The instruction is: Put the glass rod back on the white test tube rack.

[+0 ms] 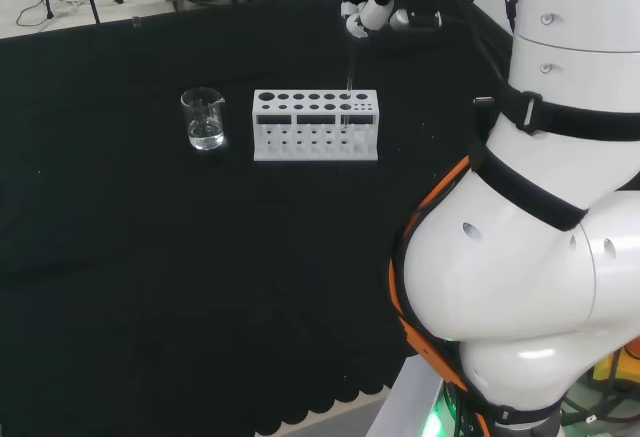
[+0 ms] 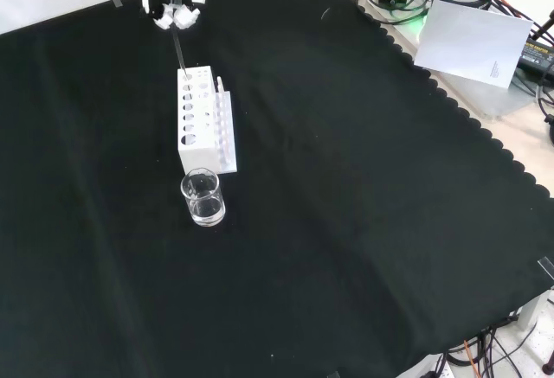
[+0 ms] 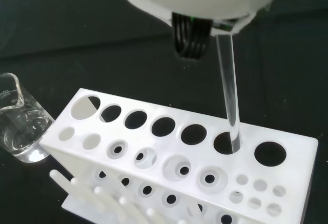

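- Head view, far left item: a clear glass beaker [image 1: 204, 119] stands upright on the black cloth [image 1: 150, 257], holding a small amount of clear liquid at its base.
- Just right of the beaker, and apart from it, stands the white test tube rack [image 1: 315, 125]. Its long side faces the camera, with a row of round holes along the top face.
- Above the rack's right end, the glass rod [image 1: 348, 82] hangs nearly upright. Its lower end enters the second hole from the right end of the top row.
- Directly above the rod is the hand [image 1: 372, 9], at the far edge of the cloth. Its fingers are curled together around the rod's upper end.
- Rightmost in this view are the arm's own white links [image 1: 540, 237].
- Front view: the hand [image 2: 173, 6] is at the top left, the rod [image 2: 178, 54] runs down from it into the far end of the rack [image 2: 197, 118], and the beaker [image 2: 203, 197] stands on the near side of the rack.
- Wrist view: the beaker [image 3: 18, 126], then the rack [image 3: 154, 152]. The rod [image 3: 229, 90] descends at a slight tilt, and its tip sits inside the rim of a large hole, with one more large hole beyond it toward the rack's end.
- Whether the rod's tip has reached the lower shelf cannot be determined.
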`<state>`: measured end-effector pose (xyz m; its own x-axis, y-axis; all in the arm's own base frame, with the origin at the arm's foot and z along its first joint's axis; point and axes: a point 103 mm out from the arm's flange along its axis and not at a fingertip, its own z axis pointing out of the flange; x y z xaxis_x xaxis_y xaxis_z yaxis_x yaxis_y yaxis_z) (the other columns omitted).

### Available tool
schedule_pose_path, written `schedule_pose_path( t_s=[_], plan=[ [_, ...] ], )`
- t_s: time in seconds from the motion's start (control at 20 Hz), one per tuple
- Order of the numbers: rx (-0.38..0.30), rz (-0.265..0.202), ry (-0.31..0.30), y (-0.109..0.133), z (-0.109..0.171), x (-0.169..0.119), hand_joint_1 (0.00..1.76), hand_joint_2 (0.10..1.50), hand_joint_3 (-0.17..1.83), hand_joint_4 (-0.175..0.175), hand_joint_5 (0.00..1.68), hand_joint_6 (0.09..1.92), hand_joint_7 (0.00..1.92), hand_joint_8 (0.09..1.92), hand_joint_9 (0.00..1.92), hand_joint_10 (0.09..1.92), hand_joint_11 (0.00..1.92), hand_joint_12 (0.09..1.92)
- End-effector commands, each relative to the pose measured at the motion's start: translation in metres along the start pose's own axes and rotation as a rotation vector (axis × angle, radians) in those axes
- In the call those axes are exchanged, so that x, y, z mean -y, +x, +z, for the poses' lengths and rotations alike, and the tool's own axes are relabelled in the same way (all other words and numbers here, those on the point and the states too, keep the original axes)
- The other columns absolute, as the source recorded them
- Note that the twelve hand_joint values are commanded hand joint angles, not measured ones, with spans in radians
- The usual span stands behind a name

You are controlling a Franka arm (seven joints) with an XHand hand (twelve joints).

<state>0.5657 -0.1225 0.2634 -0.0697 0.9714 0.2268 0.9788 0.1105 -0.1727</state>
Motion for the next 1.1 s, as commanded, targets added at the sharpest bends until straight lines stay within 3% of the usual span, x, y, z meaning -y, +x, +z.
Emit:
schedule_pose_path(
  t_s=[0.05,0.35,0.6,0.65,0.8,1.1],
  plan=[
    [-0.004,0.005,0.006,-0.0026,0.0038,-0.0004,1.32,0.6,0.85,-0.175,1.11,0.8,1.28,1.01,1.59,0.95,1.39,1.07],
    [-0.036,0.002,0.009,-0.0052,0.0053,-0.0002,1.32,0.6,0.85,-0.175,1.11,0.8,1.28,1.0,1.6,0.95,1.39,1.08],
    [-0.058,-0.011,0.057,-0.0075,0.0044,-0.0013,1.32,0.62,0.78,-0.175,1.09,0.86,1.35,0.77,1.69,0.87,1.5,0.99],
    [-0.061,-0.012,0.06,-0.0076,0.0038,-0.0015,1.36,0.6,0.76,-0.175,1.03,0.89,1.34,0.71,1.69,0.87,1.53,0.98],
    [-0.067,-0.014,0.065,-0.0077,0.0019,-0.0024,1.4,0.43,0.91,-0.175,0.85,0.97,1.15,0.76,1.69,0.9,1.61,1.02],
    [-0.063,-0.014,0.067,-0.0063,-0.0013,-0.0026,1.41,0.38,0.96,-0.175,0.75,0.99,1.02,0.8,1.71,0.93,1.67,1.05]
  ],
)
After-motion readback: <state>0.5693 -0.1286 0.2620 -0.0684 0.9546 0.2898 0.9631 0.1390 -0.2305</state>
